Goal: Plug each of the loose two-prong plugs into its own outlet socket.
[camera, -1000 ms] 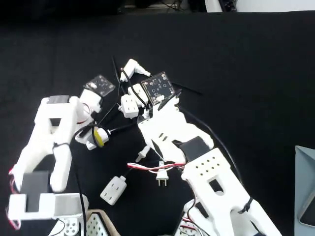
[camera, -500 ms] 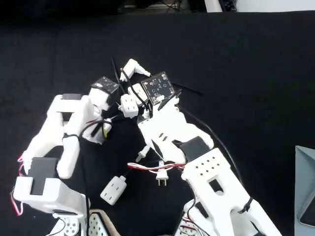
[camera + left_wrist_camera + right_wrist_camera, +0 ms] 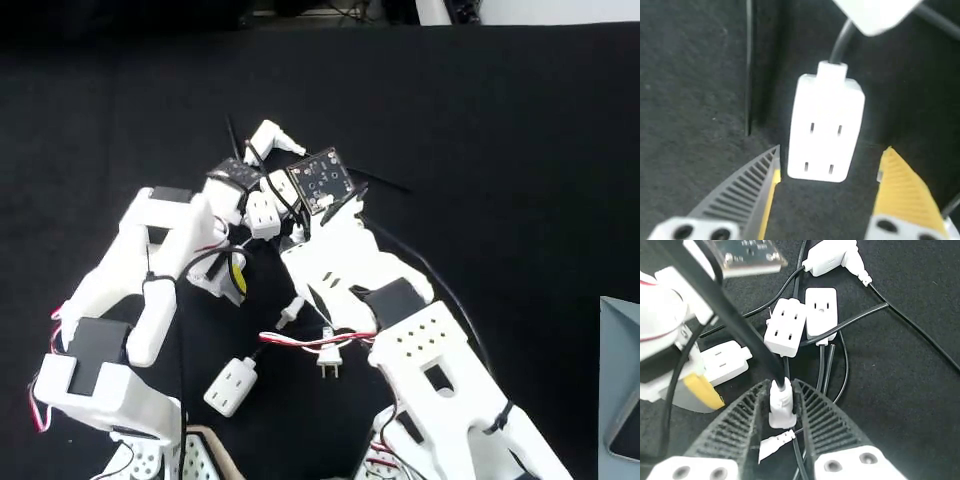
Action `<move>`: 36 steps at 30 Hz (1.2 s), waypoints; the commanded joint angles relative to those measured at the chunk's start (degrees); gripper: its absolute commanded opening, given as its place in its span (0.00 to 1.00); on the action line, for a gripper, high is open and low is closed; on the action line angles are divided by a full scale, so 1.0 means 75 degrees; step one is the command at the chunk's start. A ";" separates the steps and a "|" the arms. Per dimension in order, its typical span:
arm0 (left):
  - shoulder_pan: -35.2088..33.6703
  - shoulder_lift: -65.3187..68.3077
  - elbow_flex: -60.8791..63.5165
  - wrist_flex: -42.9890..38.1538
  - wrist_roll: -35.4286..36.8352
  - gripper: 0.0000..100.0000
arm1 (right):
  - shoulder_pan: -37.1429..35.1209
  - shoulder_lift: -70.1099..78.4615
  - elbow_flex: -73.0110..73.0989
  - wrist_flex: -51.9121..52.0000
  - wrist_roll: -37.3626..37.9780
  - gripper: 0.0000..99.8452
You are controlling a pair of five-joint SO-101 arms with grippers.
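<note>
I'm looking at a tabletop (image 3: 520, 150) draped in matte black fabric that runs almost edge to edge in the high view. In both wrist views its fine, felt-like weave shows close up. Along the far edge the cloth gives way to a darker band, with a pale white surface (image 3: 560, 8) beyond it toward the far right. A grey-blue bin (image 3: 615, 340) sits at the right edge and a tan, cardboard-like corner (image 3: 210, 433) at the near edge, all under soft, even light.
</note>
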 commanded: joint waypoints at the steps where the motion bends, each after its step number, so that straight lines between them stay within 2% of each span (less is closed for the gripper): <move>1: -0.0568 -0.0117 -0.0990 0.0715 -0.0223 0.31 | 0.0059 0.0018 -0.0076 -0.0129 0.0246 0.01; 9: -0.1553 -0.0117 -0.2632 0.2239 -0.0188 0.24 | 0.0047 0.0018 -0.0123 -0.0129 0.0434 0.01; 15: -0.2409 -0.0516 -0.3007 0.2309 0.0234 0.23 | -0.0656 0.0018 -0.0076 -0.0129 0.0832 0.01; 20: -0.2690 -0.1958 -0.2127 0.2251 0.0234 0.23 | -0.1055 0.0029 -0.0193 -0.0316 0.0867 0.01; 25: -0.2948 -0.3915 -0.0252 0.1325 0.0692 0.23 | -0.1840 0.0990 -0.0721 -0.0492 0.1055 0.01; 30: -0.3686 -0.5474 0.1600 0.0047 0.1430 0.23 | -0.2004 0.2690 -0.1916 -0.0504 0.1078 0.01; 36: -0.4859 -0.6072 0.2608 -0.0656 0.2579 0.23 | -0.2344 0.3909 -0.2866 -0.0516 0.1067 0.01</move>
